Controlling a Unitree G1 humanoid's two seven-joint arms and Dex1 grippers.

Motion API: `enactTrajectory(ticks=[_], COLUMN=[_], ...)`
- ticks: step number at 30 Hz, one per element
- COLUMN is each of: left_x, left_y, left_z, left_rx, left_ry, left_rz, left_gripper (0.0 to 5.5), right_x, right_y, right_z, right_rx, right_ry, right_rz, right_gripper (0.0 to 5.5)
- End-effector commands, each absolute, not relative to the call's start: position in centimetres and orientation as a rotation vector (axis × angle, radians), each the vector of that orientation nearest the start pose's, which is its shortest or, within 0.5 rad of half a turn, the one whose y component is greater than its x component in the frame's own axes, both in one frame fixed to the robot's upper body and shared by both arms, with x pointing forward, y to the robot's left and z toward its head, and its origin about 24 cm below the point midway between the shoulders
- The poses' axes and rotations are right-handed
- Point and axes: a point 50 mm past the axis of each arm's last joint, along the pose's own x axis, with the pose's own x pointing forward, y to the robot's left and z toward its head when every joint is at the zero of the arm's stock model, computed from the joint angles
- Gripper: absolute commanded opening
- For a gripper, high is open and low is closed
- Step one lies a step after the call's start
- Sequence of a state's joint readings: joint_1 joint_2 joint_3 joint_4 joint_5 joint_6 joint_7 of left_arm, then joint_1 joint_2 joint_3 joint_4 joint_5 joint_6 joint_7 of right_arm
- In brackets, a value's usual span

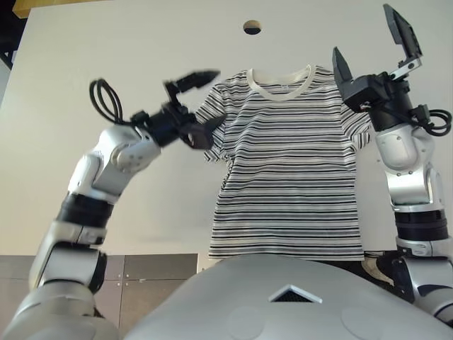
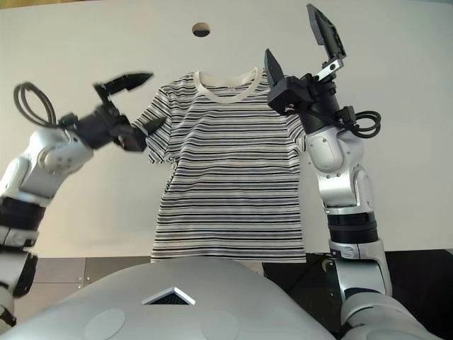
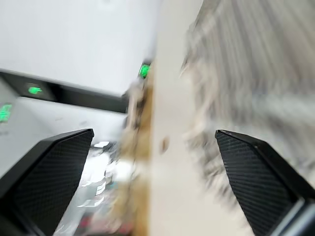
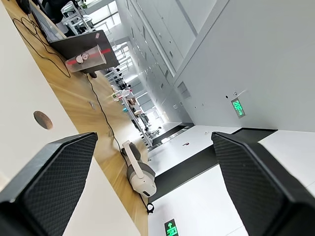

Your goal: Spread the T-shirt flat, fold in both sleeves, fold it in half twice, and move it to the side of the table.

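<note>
Left eye view, striped T-shirt (image 1: 287, 166) flat, sleeves out

- Round hole (image 1: 251, 27) on the far side of the white desk (image 1: 106, 42).
- Wooden desk (image 4: 74, 98) beyond it carries a laptop (image 4: 81, 42), a clear cup (image 4: 91, 58) just beside the laptop, and pale headphones (image 4: 139, 174).
- Green sign (image 4: 237, 106) on the wall.
- Grey tile floor (image 1: 141, 283).

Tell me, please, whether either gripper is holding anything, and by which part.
Nothing is held: the left gripper and right gripper are both open, beside the black-and-white striped T-shirt.
</note>
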State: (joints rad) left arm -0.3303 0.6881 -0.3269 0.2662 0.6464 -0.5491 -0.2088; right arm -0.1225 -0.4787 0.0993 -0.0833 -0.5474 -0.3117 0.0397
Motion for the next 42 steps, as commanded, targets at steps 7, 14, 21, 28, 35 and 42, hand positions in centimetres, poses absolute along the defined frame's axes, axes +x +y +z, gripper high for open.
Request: enactTrajectory(ticks=[7, 14, 21, 28, 35, 42], left_x=[31.0, 32.8, 33.6, 33.5, 31.7, 28.3], left_y=[18.1, 19.2, 20.2, 22.9, 25.5, 27.2], left_z=[1.4, 1.6, 2.0, 2.9, 6.4, 0.7], left_rx=[1.534, 1.602, 1.619, 1.564, 1.487, 1.640], left_ry=[-0.138, -0.096, -0.073, -0.078, -0.264, 0.040], left_rz=[-0.997, -0.868, -0.732, -0.514, -0.305, -0.677], left_gripper=[4.61, 4.61, 4.61, 4.61, 4.61, 4.61], right_x=[26.5, 26.6, 25.9, 25.5, 24.7, 24.3], right_y=[-17.5, -18.6, -18.6, -19.0, -18.9, -18.1], right_z=[11.2, 9.6, 8.7, 9.1, 8.4, 8.1], right_rx=[-1.036, -1.024, -0.983, -0.957, -0.954, -1.003], right_ry=[-0.479, -0.388, -0.354, -0.363, -0.350, -0.374], right_rz=[0.257, 0.261, 0.280, 0.256, 0.292, 0.370], right_gripper=[4.29, 4.29, 4.29, 4.29, 4.29, 4.29])
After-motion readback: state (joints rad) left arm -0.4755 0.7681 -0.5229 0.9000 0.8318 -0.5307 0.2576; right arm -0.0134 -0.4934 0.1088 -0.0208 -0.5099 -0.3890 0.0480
